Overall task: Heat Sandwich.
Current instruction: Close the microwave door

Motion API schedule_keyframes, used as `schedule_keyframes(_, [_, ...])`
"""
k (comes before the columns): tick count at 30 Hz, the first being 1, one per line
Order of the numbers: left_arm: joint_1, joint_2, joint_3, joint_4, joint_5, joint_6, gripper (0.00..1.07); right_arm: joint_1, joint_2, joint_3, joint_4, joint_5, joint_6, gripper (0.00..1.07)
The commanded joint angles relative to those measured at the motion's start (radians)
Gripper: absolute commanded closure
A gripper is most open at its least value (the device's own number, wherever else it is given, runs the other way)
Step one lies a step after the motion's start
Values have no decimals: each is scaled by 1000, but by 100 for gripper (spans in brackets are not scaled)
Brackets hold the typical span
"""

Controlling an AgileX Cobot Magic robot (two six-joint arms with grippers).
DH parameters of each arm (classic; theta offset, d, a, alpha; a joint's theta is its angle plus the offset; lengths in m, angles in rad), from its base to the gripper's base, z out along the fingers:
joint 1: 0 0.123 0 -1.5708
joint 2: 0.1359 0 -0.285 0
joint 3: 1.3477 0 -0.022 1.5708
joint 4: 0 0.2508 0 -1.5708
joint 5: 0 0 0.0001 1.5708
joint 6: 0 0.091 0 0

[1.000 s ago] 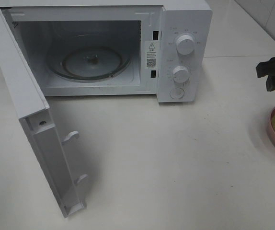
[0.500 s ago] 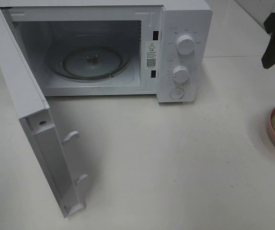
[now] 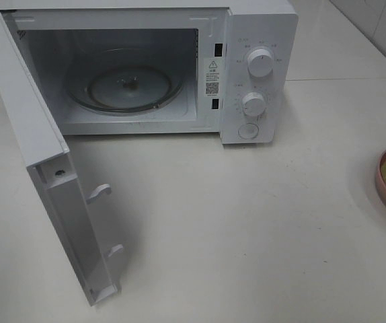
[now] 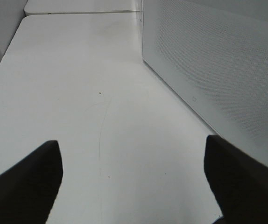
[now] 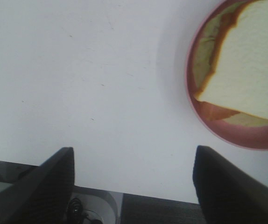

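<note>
Sandwich (image 5: 248, 60) on pink plate (image 5: 227, 133), beyond wide-spread right gripper (image 5: 131, 186).

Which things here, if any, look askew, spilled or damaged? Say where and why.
Nothing looks spilled or broken. The microwave door stands wide open, with the glass turntable bare. The sandwich sits on the pink plate, its slices slightly fanned, at the table's right edge.
</note>
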Motion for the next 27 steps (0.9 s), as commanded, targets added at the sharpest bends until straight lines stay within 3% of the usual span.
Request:
schedule_keyframes(1, [-5, -15, 2, -7, -8, 0, 30, -6, -122, 79, -55, 52, 32, 37])
schedule_keyframes(12, [-5, -15, 2, -7, -8, 0, 30, -6, -473, 303, -54, -19, 76, 37])
schedule_keyframes(27, [-5, -15, 2, -7, -8, 0, 30, -6, -867, 473, -54, -53, 94, 37])
